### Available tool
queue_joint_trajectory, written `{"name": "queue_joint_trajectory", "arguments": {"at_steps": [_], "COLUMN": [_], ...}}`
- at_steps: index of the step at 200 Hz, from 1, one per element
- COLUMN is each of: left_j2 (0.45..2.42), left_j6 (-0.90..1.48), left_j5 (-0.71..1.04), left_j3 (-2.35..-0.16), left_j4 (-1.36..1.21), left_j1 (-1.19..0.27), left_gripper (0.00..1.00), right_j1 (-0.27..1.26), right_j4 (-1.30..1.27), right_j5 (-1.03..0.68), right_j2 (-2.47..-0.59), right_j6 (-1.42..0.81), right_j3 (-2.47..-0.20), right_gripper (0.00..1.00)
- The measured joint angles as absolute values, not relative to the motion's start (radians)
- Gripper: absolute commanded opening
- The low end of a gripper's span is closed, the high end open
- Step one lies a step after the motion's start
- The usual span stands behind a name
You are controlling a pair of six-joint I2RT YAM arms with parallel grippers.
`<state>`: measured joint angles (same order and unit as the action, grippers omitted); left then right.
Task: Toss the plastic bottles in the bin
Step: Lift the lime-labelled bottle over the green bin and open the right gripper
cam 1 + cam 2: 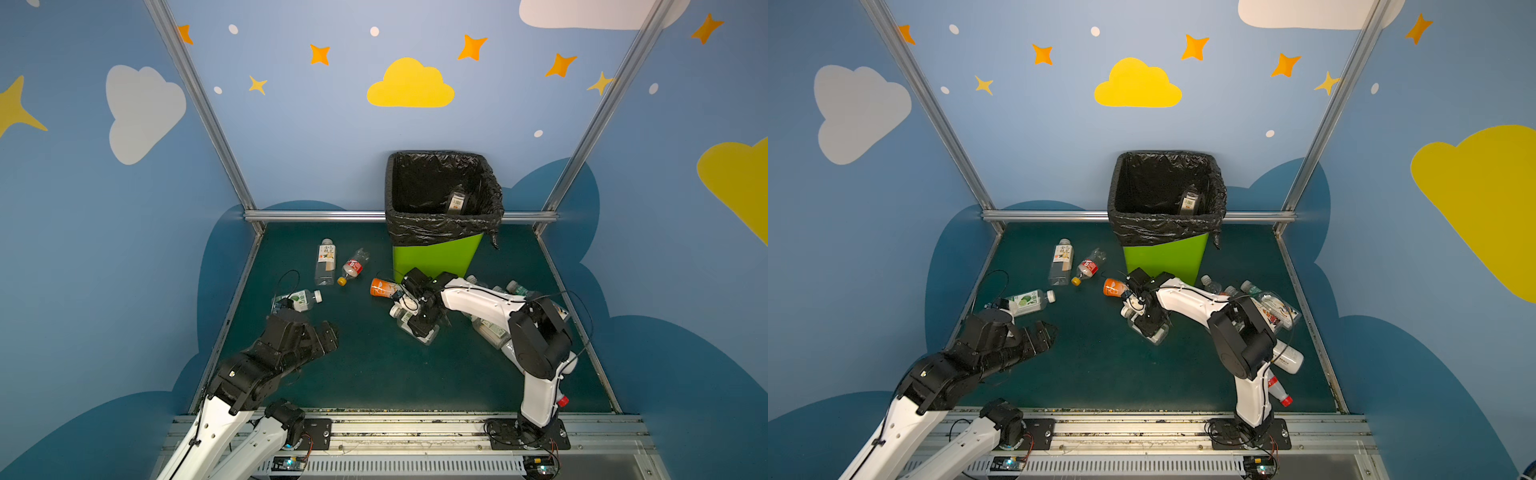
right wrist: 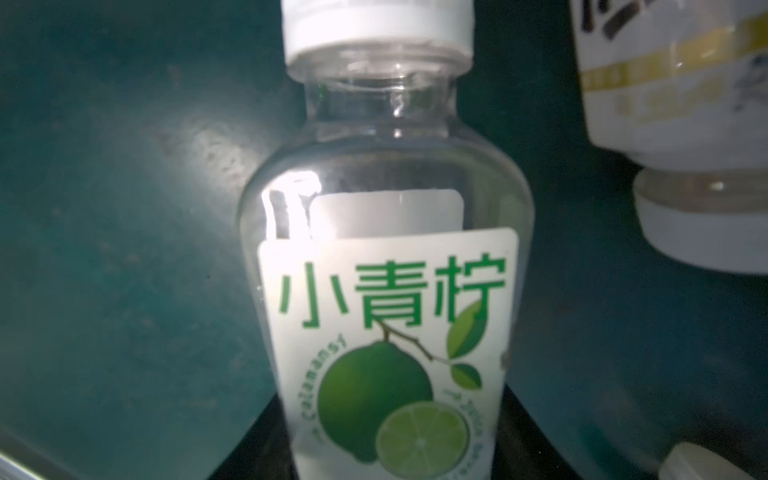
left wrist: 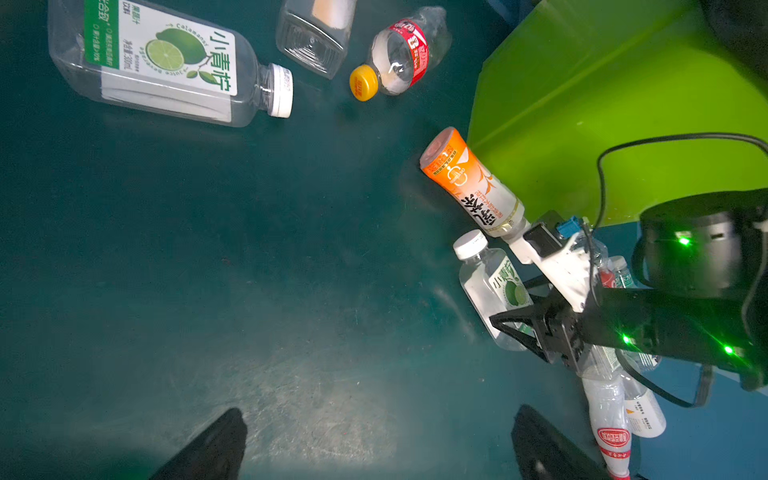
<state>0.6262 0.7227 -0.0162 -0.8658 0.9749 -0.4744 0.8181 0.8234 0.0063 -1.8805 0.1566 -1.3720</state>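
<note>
Pressing against both sides of the lime-label bottle (image 2: 390, 311), the right gripper (image 1: 420, 323) is noted closed on it at the middle of the table (image 1: 374, 374). The bottle is seen lying on the green surface, its white cap beyond the fingertips.

Just beside the gripper, toward the far edge, an orange-label bottle (image 1: 382, 287) is found on its side, near the foot of the bin (image 1: 436, 257). The bin is set at the far edge, right of centre, with its black bag (image 1: 440, 226) folded over the rim. A barcode-label bottle (image 1: 457, 201) is made out inside it.

A heap of bottles (image 1: 1273, 309) is recorded by the right edge, partly hidden by the arm.

The left gripper (image 3: 378, 419) is held above the near-left part, jaws wide apart, nothing between them. Toward the left edge a second lime-label bottle (image 1: 301, 300) is logged. Farther back, a tall clear bottle (image 1: 325, 262) and a red-label bottle (image 1: 353, 268) are seen lying side by side.
</note>
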Motion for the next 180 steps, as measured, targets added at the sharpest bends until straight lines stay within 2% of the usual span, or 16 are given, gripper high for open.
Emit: {"name": "queue_joint_trajectory", "arguments": {"at_steps": [35,68,100,132,148,156,167,173,180], "left_j2": [0.63,0.651,0.678,0.744,0.813,0.85,0.892,0.913,0.933], "left_j6": [0.709,0.688,0.656,0.599,0.572,0.558,0.543,0.535,0.529], "left_j5": [-0.03,-0.06,-0.102,-0.137,-0.148,-0.15,-0.149,-0.148,-0.147], "left_j3": [-0.871,-0.909,-0.987,-1.115,-1.202,-1.243,-1.286,-1.301,-1.315], "left_j4": [0.979,0.982,0.982,0.985,0.992,0.997,0.997,0.997,1.0], "left_j1": [-0.474,-0.474,-0.474,-0.474,-0.474,-0.474,-0.474,-0.474,-0.474], "left_gripper": [1.0,1.0,1.0,1.0,1.0,1.0,1.0,1.0,1.0], "right_j1": [0.907,1.081,1.212,1.122,0.981,0.898,0.789,0.736,0.684], "right_j4": [0.862,0.898,0.878,0.788,0.787,0.787,0.822,0.853,0.879], "right_j5": [0.005,-0.056,-0.037,0.063,0.089,0.098,0.11,0.117,0.117], "right_j2": [-1.674,-1.449,-1.348,-1.349,-1.448,-1.531,-1.668,-1.756,-1.852], "right_j6": [0.114,0.117,0.16,0.203,0.203,0.194,0.171,0.163,0.144], "right_j3": [-1.331,-1.383,-1.608,-1.894,-2.139,-2.288,-2.515,-2.657,-2.796], "right_gripper": [0.48,0.49,0.46,0.45,0.52,0.63,0.86,0.92,0.92]}}
